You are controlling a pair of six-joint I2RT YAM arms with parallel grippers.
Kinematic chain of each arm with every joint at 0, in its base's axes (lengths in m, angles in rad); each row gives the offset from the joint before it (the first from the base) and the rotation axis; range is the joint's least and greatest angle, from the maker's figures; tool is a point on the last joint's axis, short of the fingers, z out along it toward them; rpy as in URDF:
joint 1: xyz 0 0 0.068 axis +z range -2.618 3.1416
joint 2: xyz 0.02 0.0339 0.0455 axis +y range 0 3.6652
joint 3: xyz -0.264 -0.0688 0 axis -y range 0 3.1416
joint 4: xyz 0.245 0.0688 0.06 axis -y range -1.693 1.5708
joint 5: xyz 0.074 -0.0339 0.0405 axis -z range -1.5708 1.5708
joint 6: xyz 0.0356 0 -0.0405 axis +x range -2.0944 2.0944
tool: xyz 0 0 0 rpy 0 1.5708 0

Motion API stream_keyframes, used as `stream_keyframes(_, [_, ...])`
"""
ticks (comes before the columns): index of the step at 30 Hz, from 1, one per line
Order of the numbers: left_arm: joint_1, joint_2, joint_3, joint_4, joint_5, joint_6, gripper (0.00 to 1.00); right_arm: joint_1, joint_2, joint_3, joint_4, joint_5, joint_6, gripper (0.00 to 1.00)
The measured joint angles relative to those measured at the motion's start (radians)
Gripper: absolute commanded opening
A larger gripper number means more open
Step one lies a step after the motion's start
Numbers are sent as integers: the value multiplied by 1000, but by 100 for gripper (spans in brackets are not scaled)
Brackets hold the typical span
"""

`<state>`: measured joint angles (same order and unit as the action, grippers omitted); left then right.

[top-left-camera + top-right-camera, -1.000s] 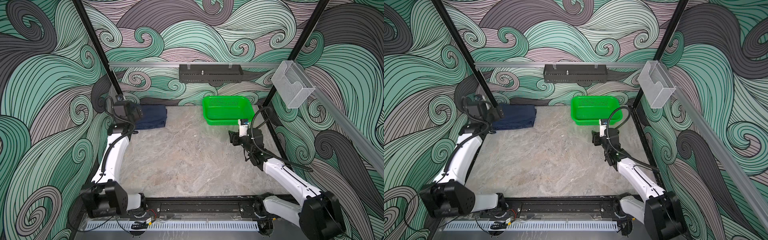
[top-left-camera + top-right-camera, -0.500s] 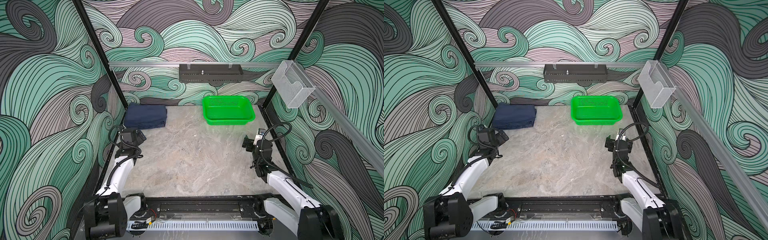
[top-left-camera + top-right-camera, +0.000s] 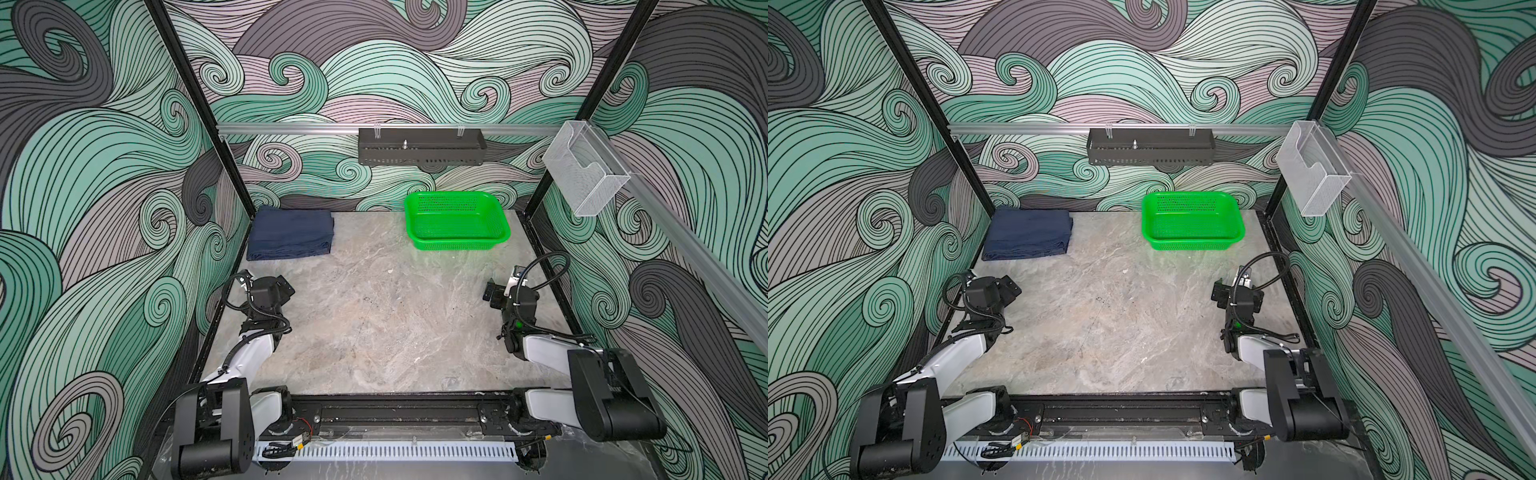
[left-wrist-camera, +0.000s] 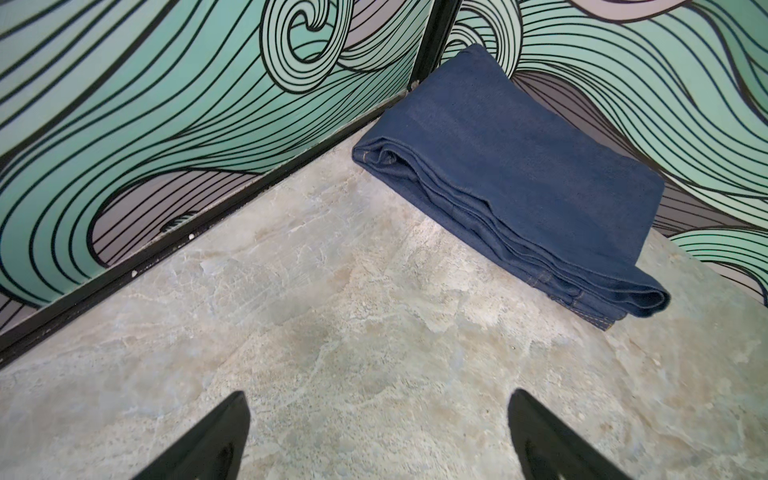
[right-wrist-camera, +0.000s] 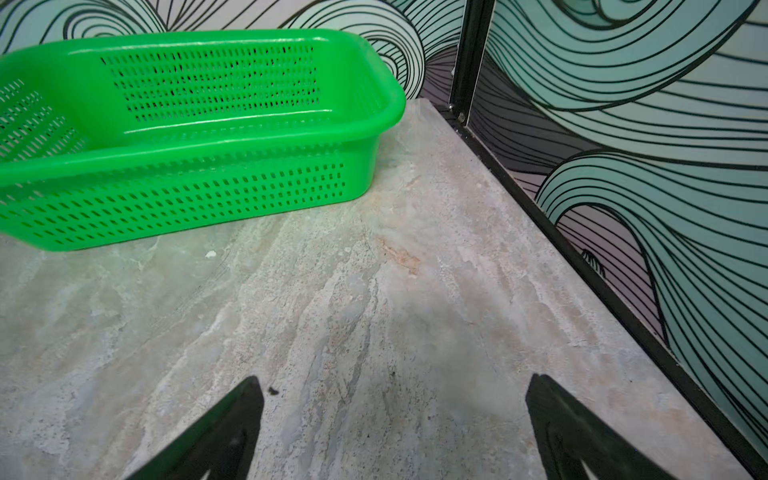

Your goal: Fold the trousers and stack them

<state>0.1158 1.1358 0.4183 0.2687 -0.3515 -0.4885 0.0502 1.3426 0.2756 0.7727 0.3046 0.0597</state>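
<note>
Already folded, the trousers (image 3: 291, 232) lie far-left, long side along the back wall (image 3: 415, 83), ahead of the nearer left gripper (image 4: 378, 399) (it and the right gripper (image 5: 395, 380) gape empty).

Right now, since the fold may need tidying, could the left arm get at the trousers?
Probably yes: only bare table lies between the open left gripper and the trousers in the far corner.

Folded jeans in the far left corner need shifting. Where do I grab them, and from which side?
Take the trousers by their layered near edge, pinching all layers together, with the open left gripper coming low from the near side. Walls hem in the far and left sides, so that edge is likely the easiest reach.
</note>
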Motion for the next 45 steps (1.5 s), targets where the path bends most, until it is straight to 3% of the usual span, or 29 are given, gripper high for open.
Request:
stream_keyframes(10, [-8,21,-21,139,-29,93,99,-10,196,38,169,-71,-19,99])
stream_keyframes(21, [-9,39,-24,144,-80,131,99,-11,200,90,131,-111,-31,99])
stream_keyframes(28, [-13,169,-39,237,-80,174,99,-11,200,90,123,-118,-35,99])
stream_keyframes(37, [-22,290,-29,360,48,284,99,-10,200,91,109,-119,-46,99])
stream_keyframes(40, [-37,397,-32,505,95,339,99,-10,200,91,101,-119,-48,99])
stream_keyframes(45, [-50,412,-27,486,128,374,99,-9,200,91,98,-119,-50,99])
